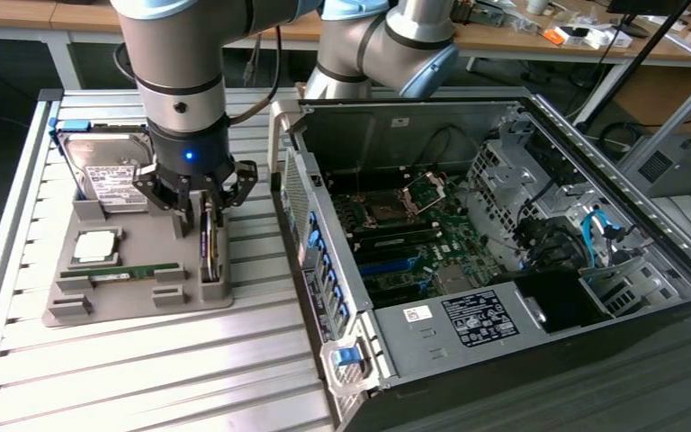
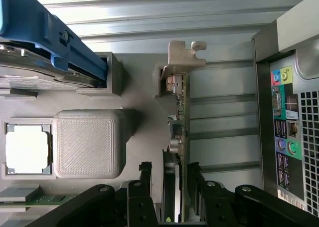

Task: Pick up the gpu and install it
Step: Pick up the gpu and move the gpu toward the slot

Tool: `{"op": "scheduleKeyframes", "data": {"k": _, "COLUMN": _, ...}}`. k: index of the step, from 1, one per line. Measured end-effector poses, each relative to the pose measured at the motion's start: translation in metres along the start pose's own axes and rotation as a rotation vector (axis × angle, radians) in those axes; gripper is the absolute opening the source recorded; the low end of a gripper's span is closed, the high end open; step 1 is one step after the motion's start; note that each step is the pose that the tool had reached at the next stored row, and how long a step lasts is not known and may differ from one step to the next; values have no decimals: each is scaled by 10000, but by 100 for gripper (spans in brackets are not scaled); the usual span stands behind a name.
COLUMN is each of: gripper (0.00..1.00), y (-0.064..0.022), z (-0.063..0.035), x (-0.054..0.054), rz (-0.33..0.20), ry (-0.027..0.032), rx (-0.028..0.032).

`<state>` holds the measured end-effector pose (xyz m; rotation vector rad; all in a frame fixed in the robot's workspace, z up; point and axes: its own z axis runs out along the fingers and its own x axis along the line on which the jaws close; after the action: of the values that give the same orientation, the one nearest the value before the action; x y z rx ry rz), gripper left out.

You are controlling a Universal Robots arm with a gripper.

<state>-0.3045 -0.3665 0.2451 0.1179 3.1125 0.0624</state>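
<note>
Nearest, in the exterior view, a slatted aluminium table (image 1: 141, 369) carries an open computer case (image 1: 358, 360) towards four o'clock, its motherboard (image 1: 406, 243) exposed. At nine o'clock of the case, a grey printed holder tray (image 1: 130, 308) lies on the slats. On the tray's near part a green memory stick (image 1: 136, 270) stands on edge, and just beyond it sits a CPU (image 1: 96, 245) in a square pocket. The gpu (image 2: 180, 112) stands on edge in a slot along the tray's three o'clock side, the side closest to the case, with its metal bracket (image 2: 185, 55) at the end away from the gripper. The gripper (image 1: 201, 220) hangs straight down over the card, its black fingers (image 2: 146, 172) straddling it at a narrow spread. In the wrist view a strip of grey tray shows between one finger and the card, so the jaws are not clamped on it. Farther back, at twelve o'clock of the tray, a silver hard drive (image 1: 112, 175) with a white label leans in its cradle. Behind everything runs a wooden workbench (image 1: 502, 40)
</note>
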Motion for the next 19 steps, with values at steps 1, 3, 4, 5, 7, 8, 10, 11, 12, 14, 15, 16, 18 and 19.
{"op": "scheduleKeyframes", "data": {"k": 1, "gripper": 42, "y": 0, "z": 0, "x": 0, "rz": 0, "ry": 0, "rx": 0}}
{"op": "scheduleKeyframes", "data": {"k": 3, "gripper": 42, "y": 0, "z": 0, "x": 0, "rz": 0, "ry": 0, "rx": 0}}
{"op": "scheduleKeyframes", "data": {"k": 4, "gripper": 42, "y": 0, "z": 0, "x": 0, "rz": 0, "ry": 0, "rx": 0}}
{"op": "scheduleKeyframes", "data": {"k": 5, "gripper": 42, "y": 0, "z": 0, "x": 0, "rz": 0, "ry": 0, "rx": 0}}
{"op": "scheduleKeyframes", "data": {"k": 7, "gripper": 42, "y": 0, "z": 0, "x": 0, "rz": 0, "ry": 0, "rx": 0}}
{"op": "scheduleKeyframes", "data": {"k": 8, "gripper": 42, "y": 0, "z": 0, "x": 0, "rz": 0, "ry": 0, "rx": 0}}
{"op": "scheduleKeyframes", "data": {"k": 10, "gripper": 41, "y": 0, "z": 0, "x": 0, "rz": 0, "ry": 0, "rx": 0}}
{"op": "scheduleKeyframes", "data": {"k": 11, "gripper": 34, "y": 0, "z": 0, "x": 0, "rz": 0, "ry": 0, "rx": 0}}
{"op": "scheduleKeyframes", "data": {"k": 12, "gripper": 34, "y": 0, "z": 0, "x": 0, "rz": 0, "ry": 0, "rx": 1}}
{"op": "scheduleKeyframes", "data": {"k": 14, "gripper": 28, "y": 0, "z": 0, "x": 0, "rz": 0, "ry": -1, "rx": 0}}
{"op": "scheduleKeyframes", "data": {"k": 15, "gripper": 27, "y": 0, "z": 0, "x": 0, "rz": 0, "ry": 0, "rx": 0}}
{"op": "scheduleKeyframes", "data": {"k": 16, "gripper": 27, "y": 0, "z": 0, "x": 0, "rz": 0, "ry": 0, "rx": 0}}
{"op": "scheduleKeyframes", "data": {"k": 18, "gripper": 27, "y": 0, "z": 0, "x": 0, "rz": 0, "ry": 0, "rx": 0}}
{"op": "scheduleKeyframes", "data": {"k": 19, "gripper": 27, "y": 0, "z": 0, "x": 0, "rz": 0, "ry": 0, "rx": 0}}
